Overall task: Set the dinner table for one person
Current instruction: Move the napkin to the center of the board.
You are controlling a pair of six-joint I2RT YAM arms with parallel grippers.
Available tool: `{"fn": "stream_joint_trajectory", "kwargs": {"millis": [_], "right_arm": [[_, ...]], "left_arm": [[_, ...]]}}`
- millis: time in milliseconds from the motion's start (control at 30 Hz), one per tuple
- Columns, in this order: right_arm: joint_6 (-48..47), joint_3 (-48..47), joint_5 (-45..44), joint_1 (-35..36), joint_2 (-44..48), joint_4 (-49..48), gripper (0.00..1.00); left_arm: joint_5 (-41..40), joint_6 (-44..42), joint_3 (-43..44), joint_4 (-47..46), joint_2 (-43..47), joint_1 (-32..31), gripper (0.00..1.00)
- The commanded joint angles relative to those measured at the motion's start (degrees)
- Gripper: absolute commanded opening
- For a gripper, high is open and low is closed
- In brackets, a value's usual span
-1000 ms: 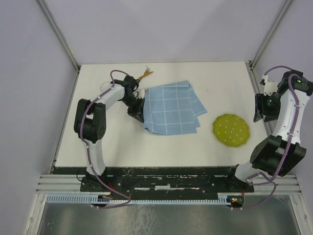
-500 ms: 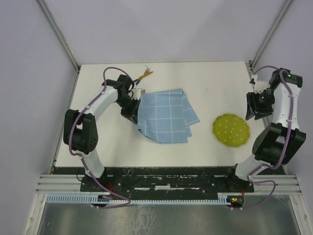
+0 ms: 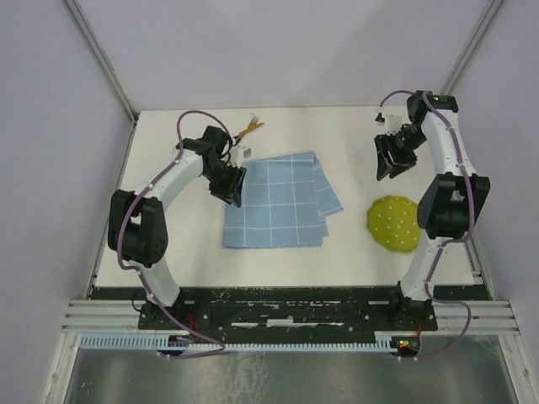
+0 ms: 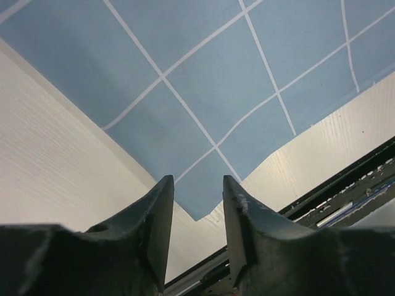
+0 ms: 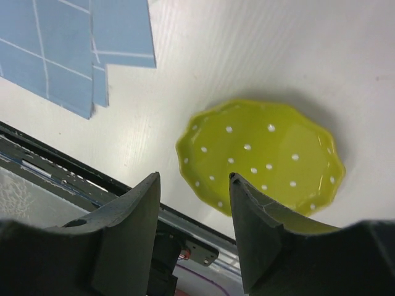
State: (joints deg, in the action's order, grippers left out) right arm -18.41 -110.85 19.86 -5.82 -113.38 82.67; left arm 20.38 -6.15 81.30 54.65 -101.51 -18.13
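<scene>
Hanging open and empty, your left pincer [image 4: 197, 185] tops the blue cloth [image 4: 203, 80] mat; your right pincer [image 5: 194, 182] hangs beyond the green plate [image 5: 262, 160].

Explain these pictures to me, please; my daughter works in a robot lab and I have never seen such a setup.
The machine is a left arm and a right arm, bolted at the near edge of an off-white table. The wide picture looks down from above. The other two come from a camera on each wrist, so the dark prongs at the bottom are that arm's own fingers. On the table lie a light-blue gridded cloth, a green white-dotted plate, and, at the far edge, an orange-brown item too small to identify. The left end effector hovers by the cloth's left edge; the right end effector hangs beyond the plate. Both are open and hold nothing.
</scene>
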Motion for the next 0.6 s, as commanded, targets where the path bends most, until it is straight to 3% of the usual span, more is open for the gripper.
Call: {"fn": "stream_joint_trajectory", "kwargs": {"millis": [0,200,333,567], "right_arm": [[2.18,-9.95,6.14,3.69,-5.97,3.51,0.57],[3.74,-20.07,9.67,9.74,-15.82,5.08,0.58],[3.09,-21.49,10.1,13.0,-18.55,4.79,0.58],[1.49,-18.84,7.83,13.23,-17.12,3.06,0.57]], "left_arm": [[-3.04,-1.82,1.65,-4.59,0.2,-0.24,0.47],[-9.22,-1.4,5.71,-7.13,-1.93,0.05,0.46],[-15.35,-0.43,6.14,-11.26,-3.01,1.73,0.42],[-17.52,0.1,9.35,-12.67,-9.28,3.85,0.41]]}}
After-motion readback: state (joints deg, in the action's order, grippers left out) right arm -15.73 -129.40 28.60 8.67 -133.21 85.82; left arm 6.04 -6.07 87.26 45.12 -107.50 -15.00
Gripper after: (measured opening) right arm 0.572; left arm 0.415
